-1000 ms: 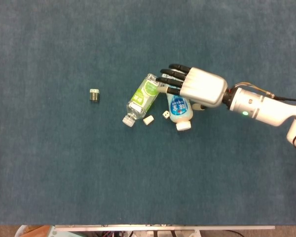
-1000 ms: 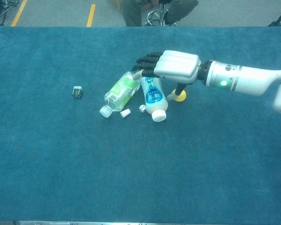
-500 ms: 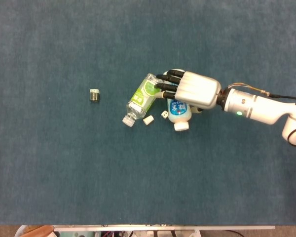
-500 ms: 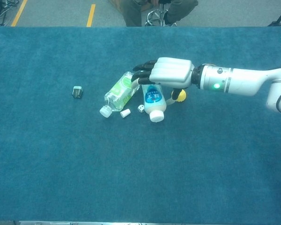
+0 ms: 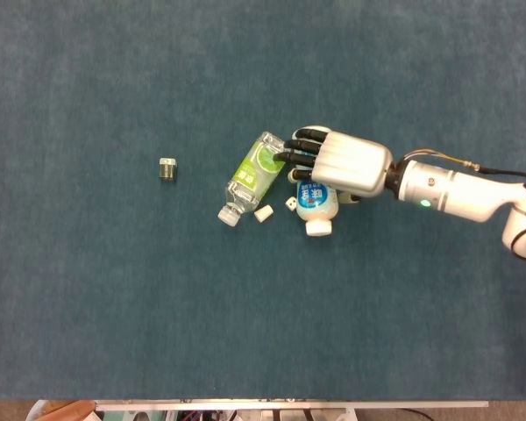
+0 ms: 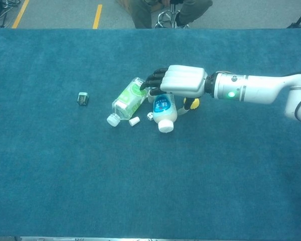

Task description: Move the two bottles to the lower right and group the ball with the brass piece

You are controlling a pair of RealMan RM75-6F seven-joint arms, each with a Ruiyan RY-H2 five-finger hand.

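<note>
on the left side of the blue table cloth (image 5: 88,298) the brass piece (image 5: 167,169) is seen alone, well apart from everything else. near the middle the green-label bottle (image 5: 252,175) is laid on its side, its neck pointing near-left, and a small white cap (image 5: 263,213) and a white die (image 5: 292,203) are just beside it. next on the right, the blue-label bottle (image 5: 316,203) is not yet gripped by the right hand (image 5: 342,161), whose fingers are still closing over the bottle's upper part; half a second ago they were only being lowered on it. the bottle has also been turned a little, but the grasp is not done yet and the carry to the lower right cannot begin. the yellow ball (image 6: 192,103) is partly hidden behind the hand. the left hand is not seen in any view.
</note>
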